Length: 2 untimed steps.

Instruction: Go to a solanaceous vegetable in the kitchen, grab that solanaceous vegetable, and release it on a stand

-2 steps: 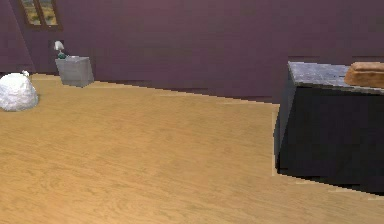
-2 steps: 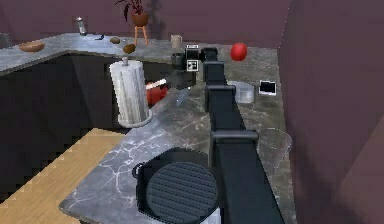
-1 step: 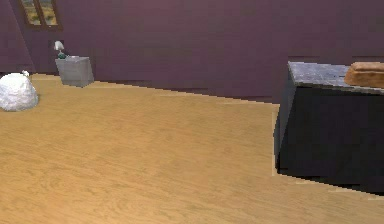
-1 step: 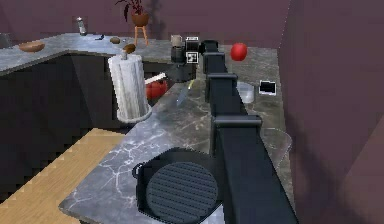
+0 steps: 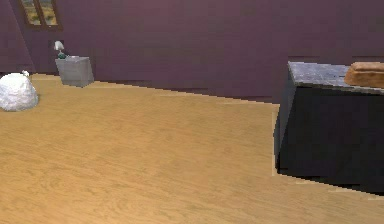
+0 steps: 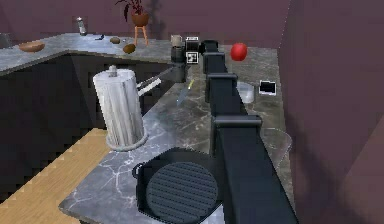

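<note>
A red, round tomato (image 6: 239, 51) lies on the grey marble counter (image 6: 185, 125) at the far end, against the purple wall. My arm (image 6: 240, 150) stretches out over this counter. Its gripper (image 6: 180, 62) shows left of the two white squares (image 6: 192, 45), a short way left of the tomato. I cannot tell whether it holds anything. Two small brown lumps (image 6: 129, 47) lie on the back counter near a potted plant (image 6: 138, 14).
A paper towel roll (image 6: 125, 108) and a black grill pan (image 6: 178, 188) stand on the near counter, with glass bowls (image 6: 276, 140) right of the arm. In the forward view, a dark cabinet (image 5: 330, 130) bearing bread (image 5: 365, 73) stands right; a white bag (image 5: 17, 92) and a grey bin (image 5: 75, 70) stand far left across the wooden floor (image 5: 150, 160).
</note>
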Motion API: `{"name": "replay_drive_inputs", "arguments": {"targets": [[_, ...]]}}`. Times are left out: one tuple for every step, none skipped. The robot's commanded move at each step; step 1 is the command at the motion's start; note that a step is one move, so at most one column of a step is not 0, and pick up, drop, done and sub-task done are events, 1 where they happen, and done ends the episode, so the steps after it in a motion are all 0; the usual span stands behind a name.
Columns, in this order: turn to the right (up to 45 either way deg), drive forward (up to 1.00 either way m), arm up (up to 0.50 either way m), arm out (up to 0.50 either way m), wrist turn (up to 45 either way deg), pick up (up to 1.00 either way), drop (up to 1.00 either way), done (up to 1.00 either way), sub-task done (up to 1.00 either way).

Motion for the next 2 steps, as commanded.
{"name": "replay_drive_inputs", "arguments": {"targets": [[0.0, 0.00, 0.00, 0.00, -45.0, 0.00, 0.00, 0.00, 0.00], [0.0, 0.00, 0.00, -0.44, 0.0, 0.00, 0.00, 0.00, 0.00]]}}
